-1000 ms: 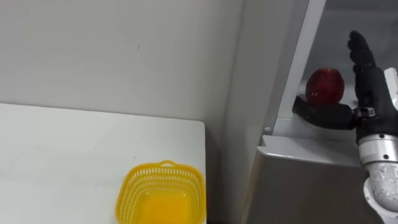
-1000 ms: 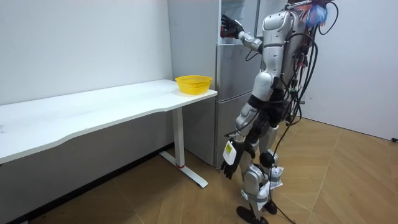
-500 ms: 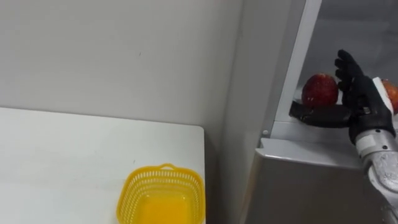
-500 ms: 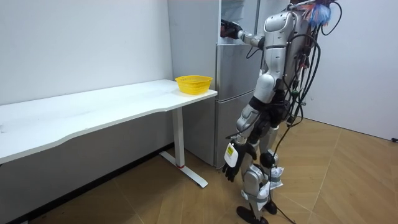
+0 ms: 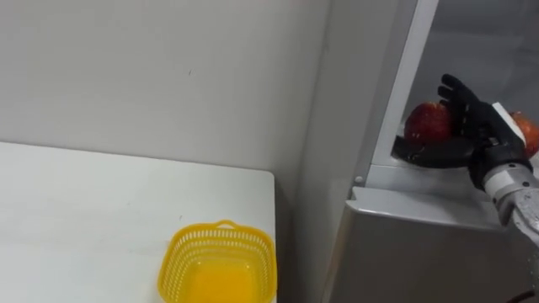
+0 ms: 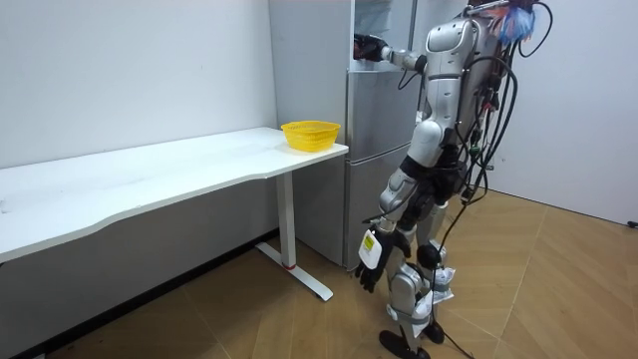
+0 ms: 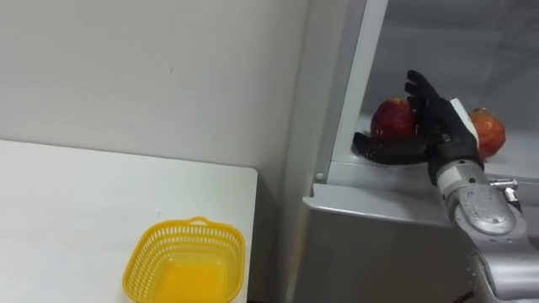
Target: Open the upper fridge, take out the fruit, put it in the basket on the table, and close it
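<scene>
Reaching into the fridge (image 5: 404, 244), the right hand (image 5: 473, 126) is spread open around a red fruit (image 5: 425, 122), not gripping it; the left hand (image 6: 367, 267) hangs slack.

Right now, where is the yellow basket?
The yellow basket sits low in the left eye view, at the right end of the white table, just left of the grey fridge.

Fridge frame (image 7: 354, 76) borders open shelf (image 7: 389, 174)
</scene>
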Robot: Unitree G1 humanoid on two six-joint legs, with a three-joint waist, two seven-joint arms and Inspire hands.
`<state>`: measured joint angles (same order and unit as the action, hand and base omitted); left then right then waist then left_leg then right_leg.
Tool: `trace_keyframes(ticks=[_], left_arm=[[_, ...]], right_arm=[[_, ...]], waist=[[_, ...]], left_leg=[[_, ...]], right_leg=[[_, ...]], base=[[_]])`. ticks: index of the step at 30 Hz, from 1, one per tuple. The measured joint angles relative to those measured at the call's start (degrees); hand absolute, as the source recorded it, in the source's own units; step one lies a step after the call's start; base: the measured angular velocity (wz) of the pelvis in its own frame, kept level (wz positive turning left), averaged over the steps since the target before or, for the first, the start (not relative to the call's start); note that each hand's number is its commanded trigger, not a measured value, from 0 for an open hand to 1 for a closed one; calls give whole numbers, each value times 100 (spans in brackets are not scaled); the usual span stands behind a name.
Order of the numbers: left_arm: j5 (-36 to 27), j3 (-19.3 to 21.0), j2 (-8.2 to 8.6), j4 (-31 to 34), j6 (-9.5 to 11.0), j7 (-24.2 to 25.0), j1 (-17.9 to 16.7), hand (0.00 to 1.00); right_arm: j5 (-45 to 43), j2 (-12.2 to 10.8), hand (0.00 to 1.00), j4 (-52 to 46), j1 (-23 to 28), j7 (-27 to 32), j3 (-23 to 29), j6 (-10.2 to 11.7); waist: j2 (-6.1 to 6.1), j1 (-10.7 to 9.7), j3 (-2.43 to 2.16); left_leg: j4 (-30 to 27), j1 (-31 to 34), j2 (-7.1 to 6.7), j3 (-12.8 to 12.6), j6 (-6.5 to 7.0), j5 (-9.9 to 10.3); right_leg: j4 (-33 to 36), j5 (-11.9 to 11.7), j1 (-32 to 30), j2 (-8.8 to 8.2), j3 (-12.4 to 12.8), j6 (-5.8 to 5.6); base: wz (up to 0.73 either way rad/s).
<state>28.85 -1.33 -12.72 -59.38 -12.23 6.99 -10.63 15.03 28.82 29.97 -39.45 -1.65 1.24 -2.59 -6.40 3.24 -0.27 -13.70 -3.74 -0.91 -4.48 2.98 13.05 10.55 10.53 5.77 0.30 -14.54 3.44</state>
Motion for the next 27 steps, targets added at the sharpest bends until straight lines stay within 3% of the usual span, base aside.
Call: trace_keyframes(ticks=[6,14,27], left_arm=[[-6,1,-18,-10,-6,-88,1,0],[-12,2,-20,-9,-36,-182,-9,0],[-129,-10,-67,-12,-29,-294,21,0]], right_arm=[[94,36,100,251,-70,-201,2,-63],[89,87,100,292,-115,-329,-3,-124],[58,105,100,238,-131,-289,-90,-1]], waist=[[-82,12,-53],[-91,17,-48],[-38,12,-11]], left_leg=[[2,-19,1,-1,0,0],[5,-27,2,-1,0,0],[96,-104,6,2,-1,0]], right_leg=[[-7,-2,21,2,2,-1],[-17,-2,23,3,1,0],[-74,-28,117,27,5,-4]], base=[[0],[0],[0]])
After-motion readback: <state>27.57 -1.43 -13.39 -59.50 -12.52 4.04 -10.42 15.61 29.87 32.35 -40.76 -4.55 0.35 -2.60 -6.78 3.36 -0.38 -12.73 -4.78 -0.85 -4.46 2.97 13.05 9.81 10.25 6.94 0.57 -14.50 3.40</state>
